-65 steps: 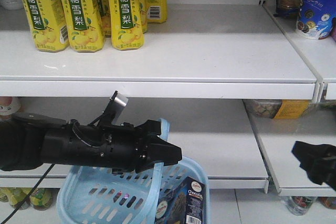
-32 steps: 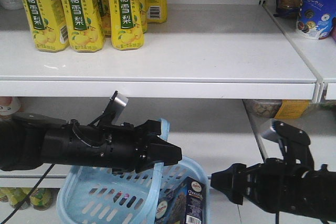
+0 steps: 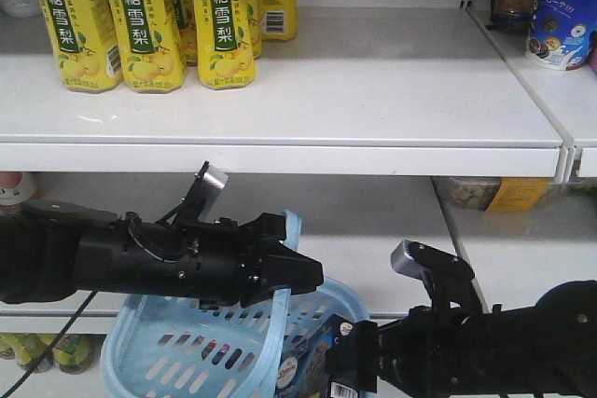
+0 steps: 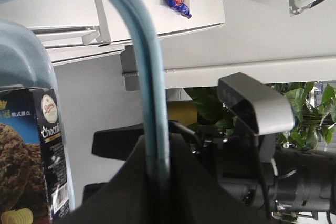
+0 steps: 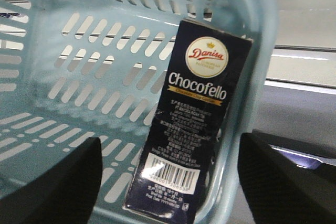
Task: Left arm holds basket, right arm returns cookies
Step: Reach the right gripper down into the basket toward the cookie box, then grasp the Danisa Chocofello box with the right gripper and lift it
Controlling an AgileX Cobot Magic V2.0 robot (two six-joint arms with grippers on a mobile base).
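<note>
Front view first. The left arm (image 3: 121, 263) comes in just above the basket (image 3: 159, 347), with a silver bracket (image 3: 213, 179) sticking up off its wrist. The left pincer (image 3: 300, 277) is clamped down on the basket's light blue handle strap (image 3: 278, 323), and the basket hangs under it. The cookies carton (image 3: 322, 365) stands in the basket's right-hand end, tilted against the wall. The right arm (image 3: 485, 347) reaches in from the right of the basket. The right pincer (image 3: 353, 361) sits right at the carton, but from here I can't tell if it touches. Well above the basket, a white shelf (image 3: 373, 90) carries yellow drink cartons (image 3: 140, 20).

Left wrist view: the handle strap (image 4: 152, 103) arcs overhead and runs straight down into the dark jaws, which are pinched tight on it. The cookies carton (image 4: 37, 156) shows at the left edge, tucked inside the basket (image 4: 31, 40) rim. On the far side of the strap is the right arm (image 4: 294, 182) with its grey block (image 4: 257, 106).

Right wrist view looks down into the basket (image 5: 79, 77). The cookies carton (image 5: 194, 129) leans upright against the basket's right corner, logo up and barcode down. The right pincer (image 5: 170, 177) is spread wide and holds nothing. Its dark fingers (image 5: 68, 182) sit one on each side of the carton and clear of it.
</note>
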